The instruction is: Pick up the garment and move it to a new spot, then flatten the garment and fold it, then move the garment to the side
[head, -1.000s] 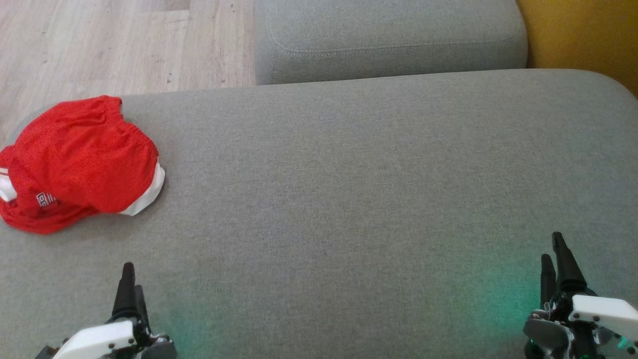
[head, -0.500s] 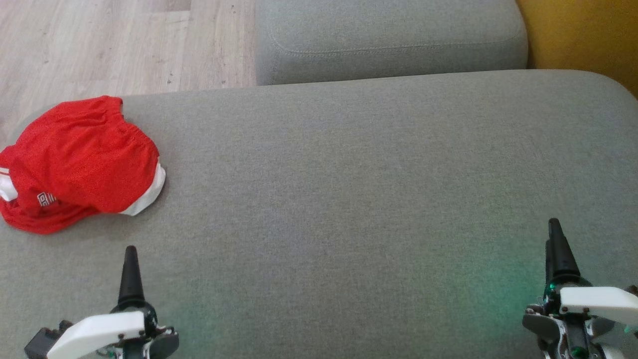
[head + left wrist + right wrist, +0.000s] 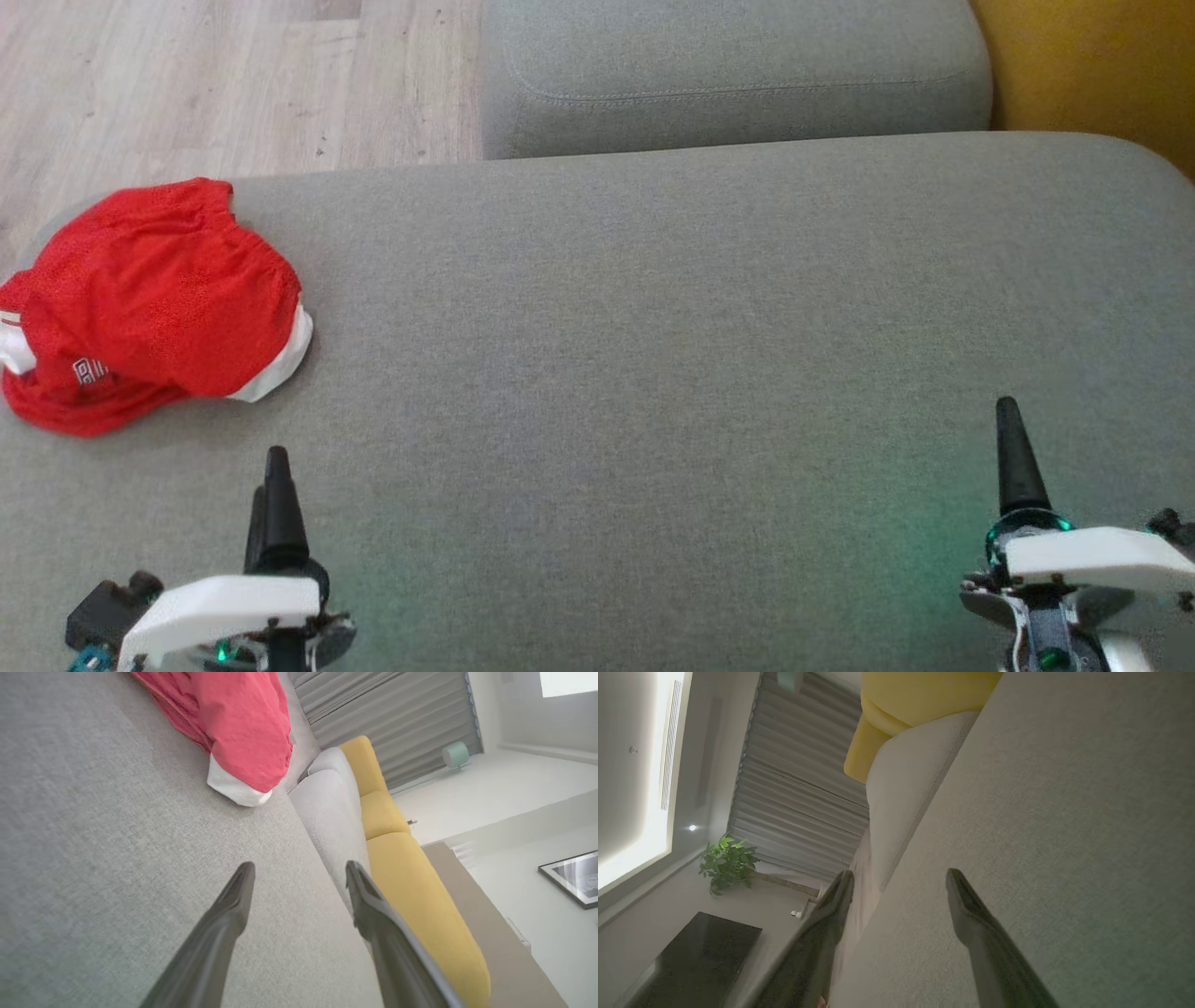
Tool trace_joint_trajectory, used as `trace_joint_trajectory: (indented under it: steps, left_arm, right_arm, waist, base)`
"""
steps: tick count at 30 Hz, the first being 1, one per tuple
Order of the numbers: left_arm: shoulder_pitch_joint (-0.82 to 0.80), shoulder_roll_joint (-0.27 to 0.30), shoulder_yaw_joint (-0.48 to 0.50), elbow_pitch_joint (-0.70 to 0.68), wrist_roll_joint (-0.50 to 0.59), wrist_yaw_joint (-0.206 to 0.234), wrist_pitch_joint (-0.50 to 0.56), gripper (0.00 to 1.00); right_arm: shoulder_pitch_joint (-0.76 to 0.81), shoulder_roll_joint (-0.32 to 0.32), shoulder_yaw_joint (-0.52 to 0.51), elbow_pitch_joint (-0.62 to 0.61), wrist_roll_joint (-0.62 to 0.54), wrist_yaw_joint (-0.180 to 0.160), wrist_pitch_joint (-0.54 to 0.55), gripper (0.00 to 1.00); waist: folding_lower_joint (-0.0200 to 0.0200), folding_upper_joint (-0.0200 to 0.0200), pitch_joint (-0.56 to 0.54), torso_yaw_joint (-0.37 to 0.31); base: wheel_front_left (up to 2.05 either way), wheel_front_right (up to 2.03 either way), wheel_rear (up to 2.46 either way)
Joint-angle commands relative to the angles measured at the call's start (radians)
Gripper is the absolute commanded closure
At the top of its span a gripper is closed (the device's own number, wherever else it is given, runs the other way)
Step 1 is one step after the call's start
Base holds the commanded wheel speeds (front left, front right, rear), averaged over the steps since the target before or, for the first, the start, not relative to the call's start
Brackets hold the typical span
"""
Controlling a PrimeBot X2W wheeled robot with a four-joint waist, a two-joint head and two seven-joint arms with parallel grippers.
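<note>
The garment (image 3: 149, 303) is a pair of red mesh shorts with white trim, lying bunched up at the left end of the grey sofa cushion (image 3: 672, 308). In the left wrist view the garment (image 3: 233, 723) lies ahead and up-left of the fingers. My left gripper (image 3: 273, 471) hovers near the cushion's front edge, below and a little right of the shorts, apart from them. It is open (image 3: 299, 877) and empty. At the front right my right gripper (image 3: 1008, 439) also stands open (image 3: 899, 882) with nothing between its fingers.
A second grey cushion (image 3: 728, 75) lies behind the big one. A yellow cushion (image 3: 1092, 65) sits at the back right. Wooden floor (image 3: 187, 84) shows at the back left, past the cushion's edge.
Both grippers have risen forward over the cushion, the left one shifting right, the right one slightly left. The garment lies as before.
</note>
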Motion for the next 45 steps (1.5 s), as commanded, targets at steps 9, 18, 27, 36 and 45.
trace_joint_trajectory:
  steps: [9,18,27,36,45]
  left_arm:
    - [-0.007,0.005,-0.017,-0.048,0.163,0.018,-0.035,0.00]
    - [0.003,0.005,-0.038,-0.052,0.294,0.028,-0.062,0.00]
    - [0.013,0.006,-0.055,-0.044,0.404,0.038,-0.089,0.00]
    - [0.019,0.006,-0.062,-0.031,0.499,0.050,-0.115,0.00]
    - [0.024,0.006,-0.073,-0.019,0.594,0.059,-0.142,0.00]
  right_arm:
    - [-0.021,-0.007,0.038,-0.050,-0.147,0.000,-0.037,0.00]
    - [-0.021,-0.007,0.062,-0.047,-0.267,0.000,-0.064,0.00]
    - [-0.021,-0.008,0.084,-0.044,-0.388,0.000,-0.091,0.00]
    - [-0.020,-0.008,0.102,-0.047,-0.505,0.000,-0.117,0.00]
    - [-0.022,-0.009,0.119,-0.041,-0.616,-0.001,-0.144,0.00]
  waist:
    - [0.0000,0.0000,0.001,0.002]
    - [0.0000,0.0000,0.002,0.007]
    - [0.0000,0.0000,0.003,0.011]
    - [0.0000,0.0000,0.004,0.014]
    - [0.0000,0.0000,0.006,0.016]
  base:
    - [0.00,0.00,0.00]
    - [0.00,0.00,0.00]
    - [0.00,0.00,0.00]
    - [0.00,0.00,0.00]
    - [0.00,0.00,0.00]
